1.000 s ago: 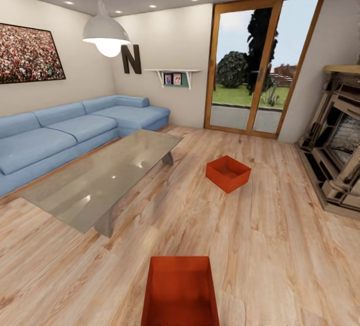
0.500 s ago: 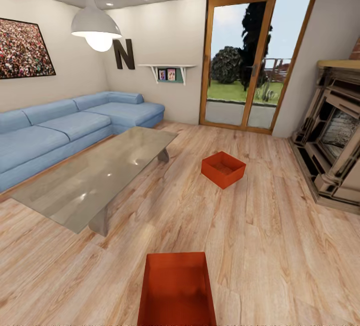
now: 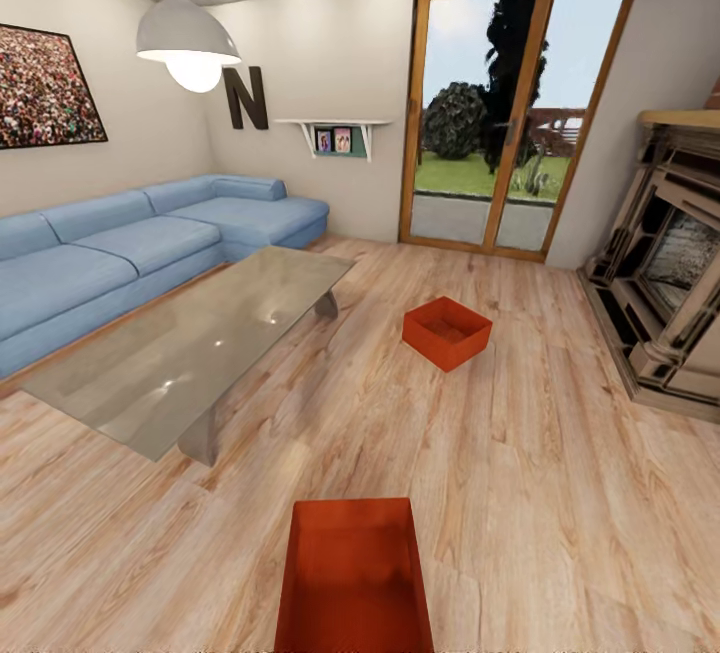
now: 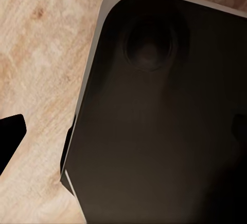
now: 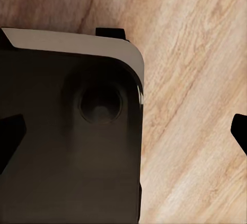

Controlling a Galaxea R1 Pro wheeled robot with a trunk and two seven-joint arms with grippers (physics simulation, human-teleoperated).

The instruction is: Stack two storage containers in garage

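**Both bins on the living-room planks**

While both wrist cameras look down past dark robot housing (image 4: 159, 116) at wood flooring (image 5: 195, 80), dark fingertip edges sit far apart, so both jaws read released. Beside the glass coffee table (image 3: 190, 348), one storage container (image 3: 447, 332) rests; the nearer storage container (image 3: 353, 578) sits well short of it.

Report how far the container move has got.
Nothing looks done: both red-orange open box containers sit on the living room's light wood-plank floor, one close below the head camera, one farther off beside the glass coffee table. Nothing is visibly gripped. Left: pick both up, carry them to the garage, stack them.
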